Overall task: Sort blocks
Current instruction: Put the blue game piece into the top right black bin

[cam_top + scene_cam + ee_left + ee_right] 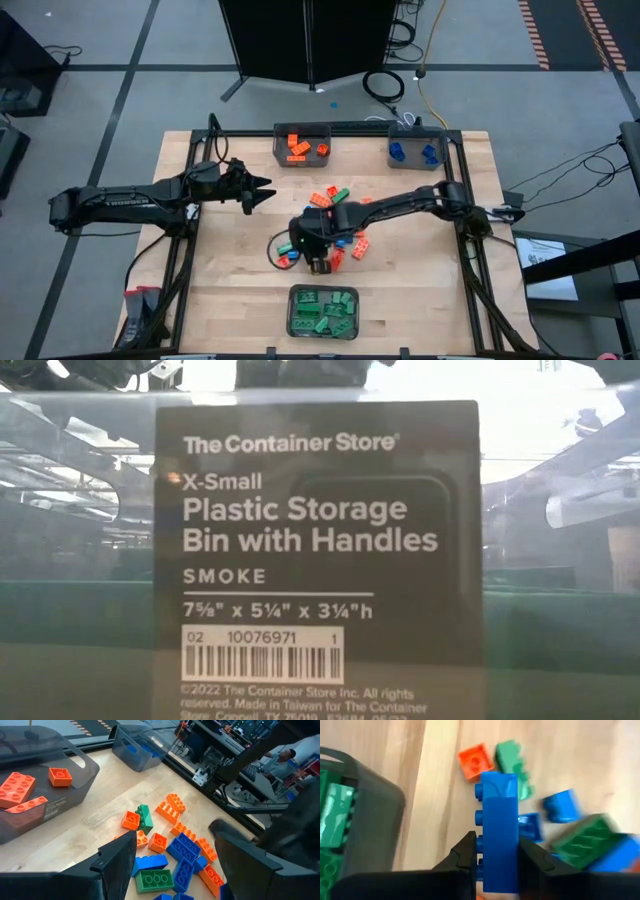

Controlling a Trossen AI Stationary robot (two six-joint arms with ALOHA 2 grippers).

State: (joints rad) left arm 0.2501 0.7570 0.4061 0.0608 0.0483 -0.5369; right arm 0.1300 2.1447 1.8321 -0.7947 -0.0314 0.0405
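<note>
While a long blue brick (pixel 497 830) is pinched between the fingers of the right claw (pixel 318 262), the claw is held over the table (pixel 220 300) centre, at the 6 o'clock edge of the loose pile of blocks (pixel 335 205), approx. between pile and green bin (pixel 322 312). The brick is gripped by its upper part w/ most of its length sticking out past the fingertips. The left claw (pixel 262 190) is parked at 9 o'clock of the pile, fingers spread, nothing held. Orange bricks are seen in the orange bin (pixel 302 146) at 12 o'clock, blue ones in the blue bin (pixel 417 150) at 1 o'clock; green ones fill the 6 o'clock bin.

Risks, as judged: the brick could be levered out of the grip during a swing, since so much overhangs. Being nearest the green bin, it could be dropped in the wrong one. A low carry toward 1 o'clock could clip the pile & scatter it.
</note>
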